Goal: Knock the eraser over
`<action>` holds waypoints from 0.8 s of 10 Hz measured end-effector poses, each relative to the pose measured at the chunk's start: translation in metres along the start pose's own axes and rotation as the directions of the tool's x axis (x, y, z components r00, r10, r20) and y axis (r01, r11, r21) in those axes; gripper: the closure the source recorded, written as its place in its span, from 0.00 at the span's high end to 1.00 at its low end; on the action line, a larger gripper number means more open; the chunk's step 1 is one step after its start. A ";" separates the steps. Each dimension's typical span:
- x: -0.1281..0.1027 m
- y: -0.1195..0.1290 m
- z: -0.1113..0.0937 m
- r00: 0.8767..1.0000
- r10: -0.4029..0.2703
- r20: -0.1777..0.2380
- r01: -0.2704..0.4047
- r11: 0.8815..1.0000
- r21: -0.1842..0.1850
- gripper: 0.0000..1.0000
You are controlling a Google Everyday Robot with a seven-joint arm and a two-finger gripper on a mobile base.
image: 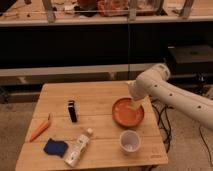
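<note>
The eraser (72,111), a small narrow black block with a pale band at its top end, stands on the wooden table (95,95) left of centre. My gripper (135,105) hangs at the end of the white arm over the orange bowl (128,112), well to the right of the eraser and apart from it.
A white plastic bottle (78,147) lies near the front edge beside a blue soft lump (55,147). An orange carrot (40,129) lies at the left edge. A white cup (130,141) stands in front of the bowl. Dark shelving rises behind the table.
</note>
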 end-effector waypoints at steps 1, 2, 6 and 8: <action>-0.002 -0.001 0.001 1.000 -0.009 0.003 0.009 1.000 0.003 0.80; -0.003 -0.002 0.002 1.000 -0.016 0.004 0.016 1.000 0.006 0.80; -0.009 -0.006 0.009 0.998 -0.057 0.015 0.057 0.998 0.020 0.80; -0.014 -0.008 0.013 0.997 -0.080 0.023 0.079 0.997 0.026 0.80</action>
